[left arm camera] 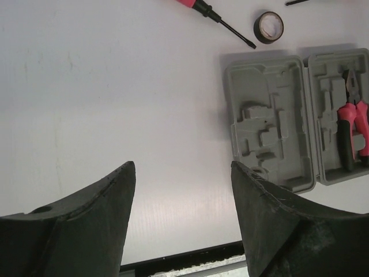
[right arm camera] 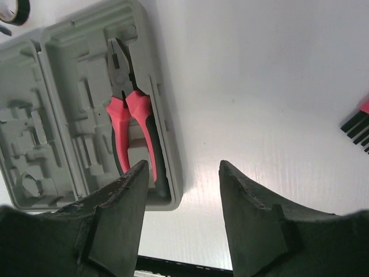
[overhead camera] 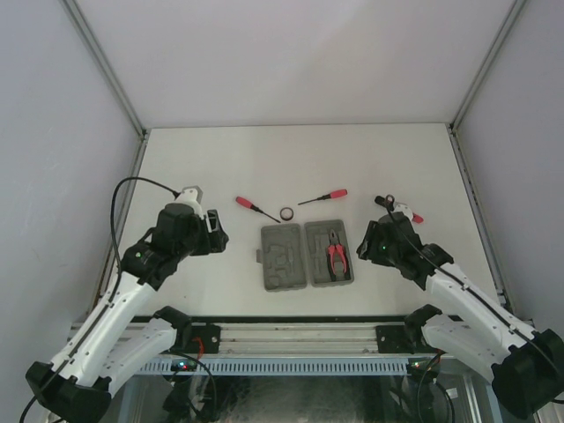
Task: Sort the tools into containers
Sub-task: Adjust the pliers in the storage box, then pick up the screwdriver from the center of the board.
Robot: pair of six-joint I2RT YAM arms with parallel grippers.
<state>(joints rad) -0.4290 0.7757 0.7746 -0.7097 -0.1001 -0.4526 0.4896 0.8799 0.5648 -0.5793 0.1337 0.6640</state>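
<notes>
At the left, the left gripper is held above the white table, well apart from every tool. Its jaws are spread and nothing is gripped; bare table is seen between its fingers. Farther in, a red-handled screwdriver is laid on the table with its tip pointed toward the black ring, which is set just beside that tip and just behind the grey case. The case is spread flat in two halves near the middle of the table. The recesses of its left half are seen unfilled, and the red-handled pliers are seated in the right half, handles toward the near edge. Behind the right half, a second, slimmer red-handled screwdriver is laid at a slant, apart from the case. To the right of the case, the right gripper is held low over the table, just beside the case's right edge. Its jaws are parted and nothing is grasped. At the far right of the right wrist view, a small comb-like piece is partly cut off by the frame edge.
</notes>
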